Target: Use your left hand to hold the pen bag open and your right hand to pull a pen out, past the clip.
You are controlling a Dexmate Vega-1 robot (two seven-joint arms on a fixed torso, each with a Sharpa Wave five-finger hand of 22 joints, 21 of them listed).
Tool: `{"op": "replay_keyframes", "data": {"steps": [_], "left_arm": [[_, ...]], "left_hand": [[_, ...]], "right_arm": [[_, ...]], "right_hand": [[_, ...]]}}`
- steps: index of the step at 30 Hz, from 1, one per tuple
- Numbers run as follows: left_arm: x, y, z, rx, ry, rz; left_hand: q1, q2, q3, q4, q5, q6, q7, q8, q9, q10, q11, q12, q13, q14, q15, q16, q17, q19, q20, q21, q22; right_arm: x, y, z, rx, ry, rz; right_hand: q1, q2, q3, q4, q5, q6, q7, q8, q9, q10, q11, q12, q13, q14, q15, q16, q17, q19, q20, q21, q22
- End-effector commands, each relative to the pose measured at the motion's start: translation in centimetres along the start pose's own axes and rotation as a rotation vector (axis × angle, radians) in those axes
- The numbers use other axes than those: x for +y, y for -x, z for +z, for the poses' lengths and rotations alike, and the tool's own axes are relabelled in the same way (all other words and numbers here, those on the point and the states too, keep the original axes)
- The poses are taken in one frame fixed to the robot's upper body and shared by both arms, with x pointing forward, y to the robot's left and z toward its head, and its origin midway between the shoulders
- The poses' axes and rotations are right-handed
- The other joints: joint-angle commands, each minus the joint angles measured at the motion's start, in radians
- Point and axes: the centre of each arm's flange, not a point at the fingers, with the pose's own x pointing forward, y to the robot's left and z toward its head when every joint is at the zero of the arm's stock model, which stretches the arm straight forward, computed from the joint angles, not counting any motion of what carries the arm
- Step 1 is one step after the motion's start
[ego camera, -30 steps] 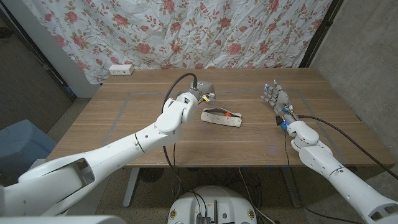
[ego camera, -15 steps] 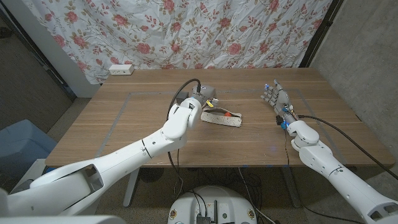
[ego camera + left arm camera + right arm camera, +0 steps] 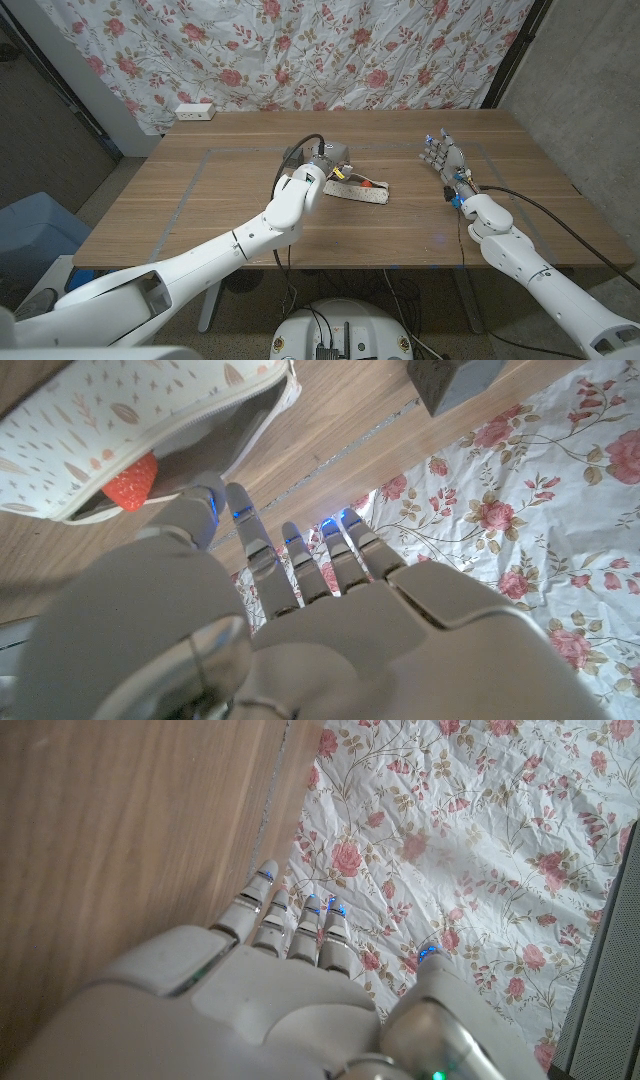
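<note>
A wooden table [image 3: 180,200] with faint taped lines stands before a rose-print cloth [image 3: 300,50] hung as a backdrop. A white power strip [image 3: 194,112] lies at its far edge, beside grey walls [image 3: 45,130] and a blue bin [image 3: 35,235]

The left hand [image 3: 328,160] hides the pen bag's [image 3: 366,192] left end, so contact there isn't clear. Something red [image 3: 131,478] pokes out of the opening, too blurry to name. The bag's cut off in the left wrist view.
</note>
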Motion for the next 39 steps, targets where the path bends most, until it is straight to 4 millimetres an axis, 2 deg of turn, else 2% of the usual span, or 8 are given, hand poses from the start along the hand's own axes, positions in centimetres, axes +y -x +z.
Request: {"op": "replay_keyframes", "data": {"steps": [1,21,39], "left_arm": [[-1.4,0.3,-0.3,0.007,0.006,0.010],[-2.7,-0.6,-0.4,-0.014,0.007,0.002],[-3.8,-0.6,-0.4,-0.019,0.001,0.009]], "left_hand": [[0.019,-0.002,-0.009,0.001,0.002,0.020,0.003,-0.006,0.002,0.024,-0.002,0.010,0.003,0.017,-0.080,0.007,0.004,0.014,-0.006,0.008,0.003],[0.048,-0.006,-0.027,0.004,0.002,0.054,0.013,-0.011,0.003,0.055,-0.004,0.008,0.003,0.042,-0.085,0.008,0.005,0.029,-0.009,0.008,0.004],[0.082,-0.002,-0.043,0.005,0.001,0.093,0.015,-0.012,0.005,0.095,-0.017,0.008,0.003,0.078,-0.101,0.010,0.005,0.056,-0.009,0.012,0.004]], "right_arm": [[0.2,-0.1,-0.2,0.005,-0.002,-0.002],[0.2,-0.2,-0.1,0.014,0.002,0.001],[0.2,-0.1,-0.3,0.028,0.000,0.005]], "right_hand": [[-0.011,0.002,0.009,-0.003,0.001,0.012,0.001,0.007,0.002,0.009,-0.001,0.004,0.000,0.001,0.002,0.006,0.002,0.004,-0.002,0.004,0.004],[-0.014,0.003,0.011,-0.006,0.000,0.019,-0.002,0.006,0.002,0.009,0.000,0.003,0.000,0.001,0.002,0.007,-0.004,0.005,-0.001,0.004,0.004],[-0.018,0.003,0.013,-0.008,0.000,0.020,-0.002,0.004,0.002,0.009,-0.001,0.003,0.000,0.002,0.002,0.008,-0.008,0.005,0.000,0.004,0.005]]}}
